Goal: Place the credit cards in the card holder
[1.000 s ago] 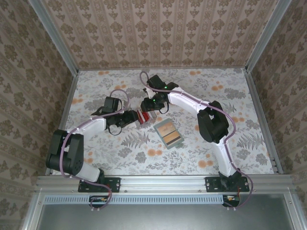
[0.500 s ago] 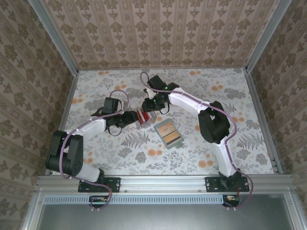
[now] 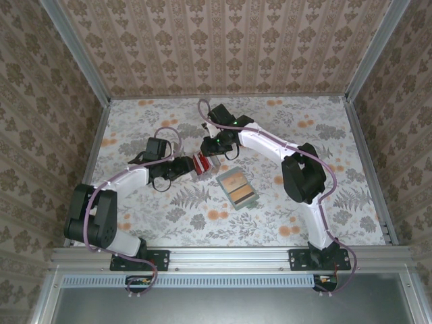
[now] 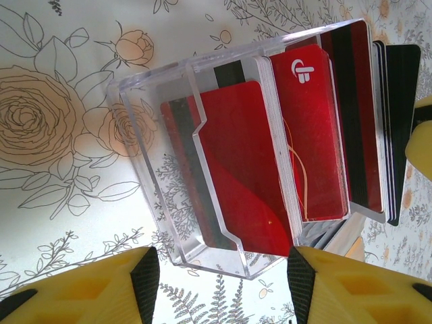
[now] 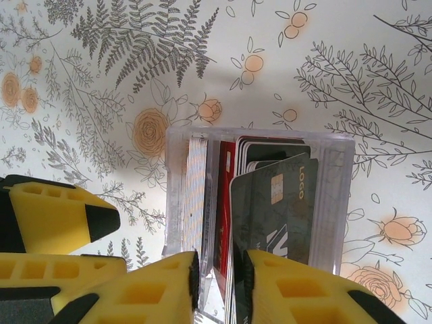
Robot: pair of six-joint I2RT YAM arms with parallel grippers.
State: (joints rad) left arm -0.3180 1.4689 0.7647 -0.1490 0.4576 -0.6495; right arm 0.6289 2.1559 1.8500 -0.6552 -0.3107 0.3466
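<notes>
Floral-papered tabletop (image 3: 337,202) carrying a clear plastic box (image 4: 202,169) of upright red cards (image 4: 307,135), left claw (image 4: 219,283) straddling the box with jaws apart, right claw (image 5: 219,283) closing at the cards (image 5: 226,256), flat grey-green card holder (image 3: 237,188) lying open just beside.

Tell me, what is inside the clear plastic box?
The clear plastic box holds upright cards: red cards, and a dark grey card with a chip. Cards behind overlap, so their count stays hidden.
</notes>
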